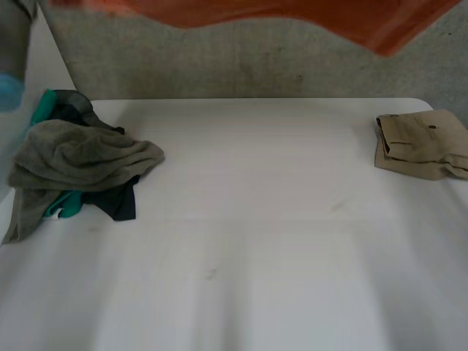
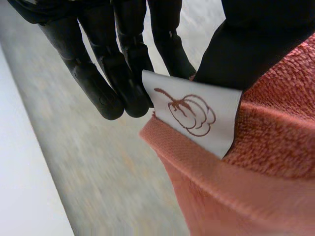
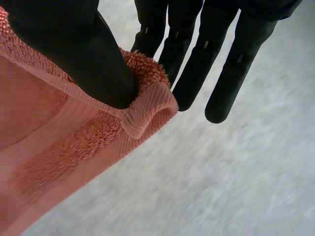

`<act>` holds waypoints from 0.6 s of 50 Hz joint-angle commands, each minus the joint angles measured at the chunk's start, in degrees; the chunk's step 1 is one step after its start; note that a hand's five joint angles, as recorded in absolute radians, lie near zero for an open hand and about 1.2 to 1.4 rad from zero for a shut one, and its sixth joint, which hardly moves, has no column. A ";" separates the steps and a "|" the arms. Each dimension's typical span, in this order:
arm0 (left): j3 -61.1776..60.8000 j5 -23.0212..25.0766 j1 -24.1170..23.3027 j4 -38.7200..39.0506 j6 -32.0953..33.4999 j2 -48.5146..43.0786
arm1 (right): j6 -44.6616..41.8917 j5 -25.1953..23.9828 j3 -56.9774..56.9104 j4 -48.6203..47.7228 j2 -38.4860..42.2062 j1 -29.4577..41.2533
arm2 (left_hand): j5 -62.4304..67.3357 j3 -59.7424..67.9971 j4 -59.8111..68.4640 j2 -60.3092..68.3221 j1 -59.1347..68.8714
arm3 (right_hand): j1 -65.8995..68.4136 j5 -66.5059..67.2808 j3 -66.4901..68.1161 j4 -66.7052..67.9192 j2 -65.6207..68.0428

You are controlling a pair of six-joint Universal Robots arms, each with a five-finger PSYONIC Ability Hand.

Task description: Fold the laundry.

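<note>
White table (image 1: 256, 241) | left hand (image 2: 236, 54), right hand (image 3: 78, 54): fingers (image 3: 197, 69) pinch orange towel (image 1: 365, 18) | tag (image 2: 197, 113): brown cotton-boll emblem

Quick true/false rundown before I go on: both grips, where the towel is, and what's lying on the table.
1. The left robot hand pinches the salmon-orange terry towel beside its white sewn-in label. True.
2. The right robot hand is open and holds nothing. False: its thumb pinches a corner of the towel against the fingers.
3. The towel lies flat on the white table. False: both hands hold it up off the table.
4. A folded beige garment sits at the table's far right corner. True.
5. A grey-green towel tops the heap of unfolded laundry. True.
</note>
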 commanded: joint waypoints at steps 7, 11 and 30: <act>-19.31 2.92 0.22 -1.52 9.51 -12.52 | -4.48 -13.34 19.10 14.04 7.06 -1.99 | 13.40 11.64 11.32 11.36 15.00 | 16.06 12.22 11.82 11.41 12.58; -20.55 2.39 0.31 -2.05 16.72 -17.62 | -10.28 -12.90 22.27 14.66 12.34 -2.25 | 13.40 11.64 11.32 11.36 15.00 | 16.06 12.22 11.82 11.41 12.58; -36.18 8.54 1.80 0.32 21.83 -4.37 | -11.96 -11.06 28.07 14.66 11.64 -4.27 | -31.66 -33.43 -33.75 -33.71 -30.07 | 16.06 12.22 11.82 11.41 12.58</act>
